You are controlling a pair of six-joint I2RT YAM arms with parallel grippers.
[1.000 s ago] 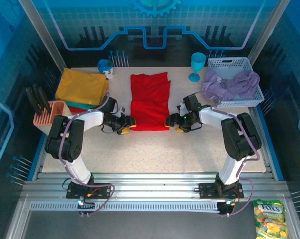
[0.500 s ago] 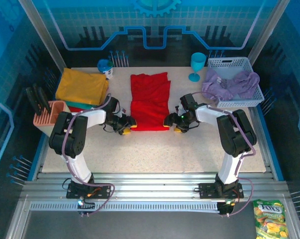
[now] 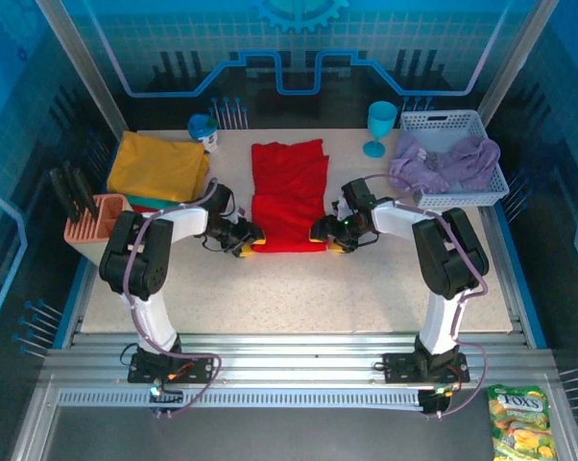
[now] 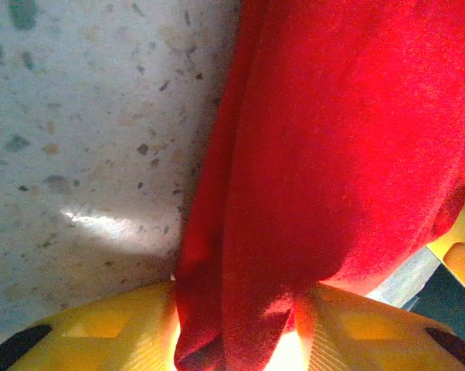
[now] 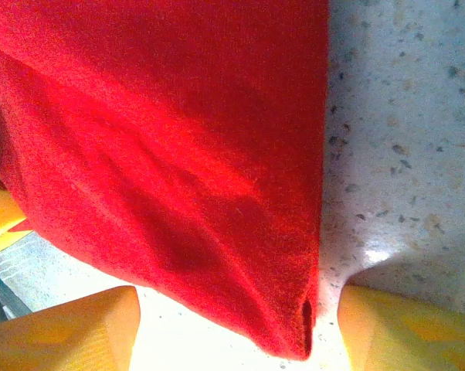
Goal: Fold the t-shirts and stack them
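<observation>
A bright red t-shirt (image 3: 289,197) lies partly folded in the middle of the table. At its near left corner sits my left gripper (image 3: 250,240). In the left wrist view the red cloth (image 4: 317,154) is bunched between the yellow fingers (image 4: 101,332) of that gripper (image 4: 236,309) and touches both. My right gripper (image 3: 321,233) is at the near right corner. Its jaws (image 5: 236,309) stand open around the cloth's corner (image 5: 294,325), with a gap on both sides. A lavender t-shirt (image 3: 443,161) hangs out of the basket. A folded mustard-yellow shirt (image 3: 159,165) tops a stack at the far left.
The white lattice basket (image 3: 481,195) stands at the far right, with a teal goblet (image 3: 381,125) beside it. A blue cup (image 3: 203,128) is behind the yellow stack. A pink rack of dark tools (image 3: 89,219) sits at the left edge.
Both grippers have slid inward onto the red shirt's near corners. The left jaws have narrowed onto the cloth; the right jaws have narrowed slightly.
</observation>
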